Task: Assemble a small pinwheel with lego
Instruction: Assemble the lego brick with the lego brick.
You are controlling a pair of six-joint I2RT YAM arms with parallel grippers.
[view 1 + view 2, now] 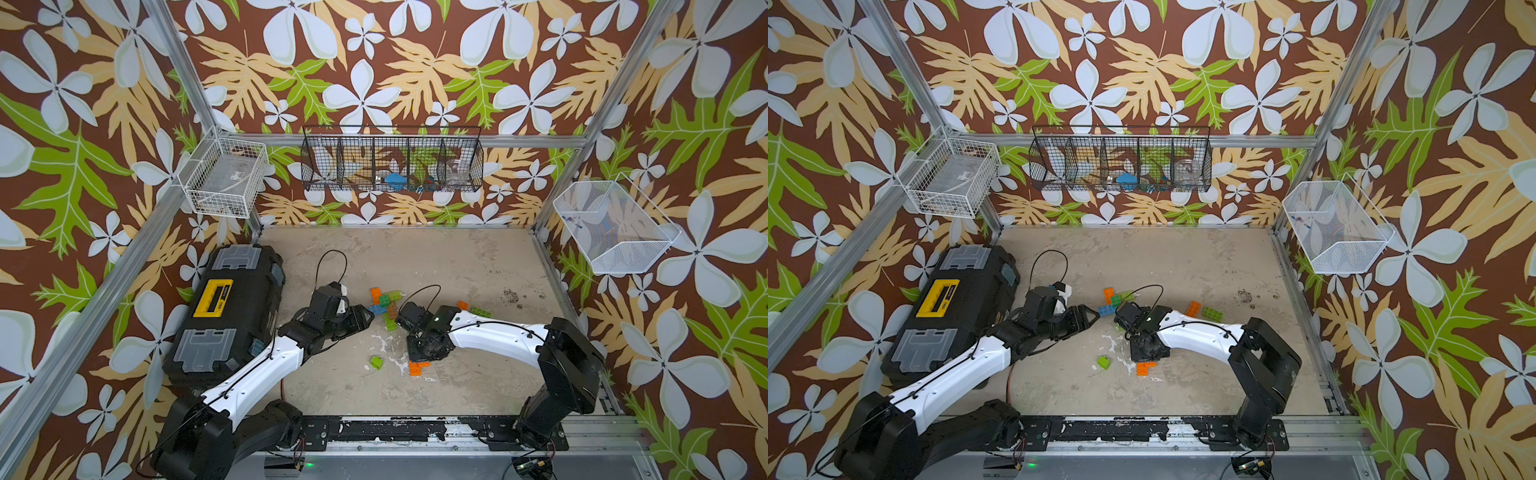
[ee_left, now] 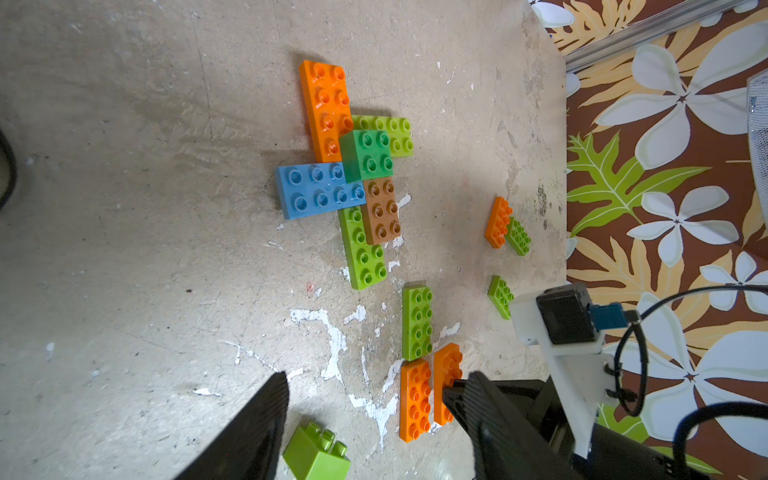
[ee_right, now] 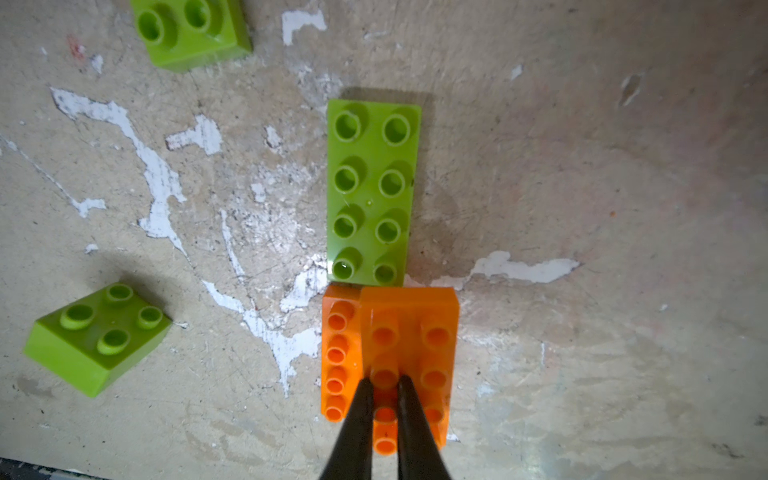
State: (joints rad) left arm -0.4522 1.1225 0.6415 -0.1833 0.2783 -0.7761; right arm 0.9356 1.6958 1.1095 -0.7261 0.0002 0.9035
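Leftmost, the left gripper hangs partly open and empty, just beside the blue brick of the half-built lego cross at the middle of the table. Nearer the front, the right gripper is pinched almost shut on an orange brick, just beside a lime brick.

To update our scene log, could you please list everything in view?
pinwheel: one, six mixed-colour bricks, table middle.
held brick: one, orange, in the right jaws.
loose bricks: six, two orange, four green, near the pinwheel.
toolbox: one, black, table's left.
baskets: three, two white, one black, on walls.
table: one, beige, under everything.
left arm: one, white-black, jaws open over the middle.
right arm: one, white-black, jaws shut on held brick.
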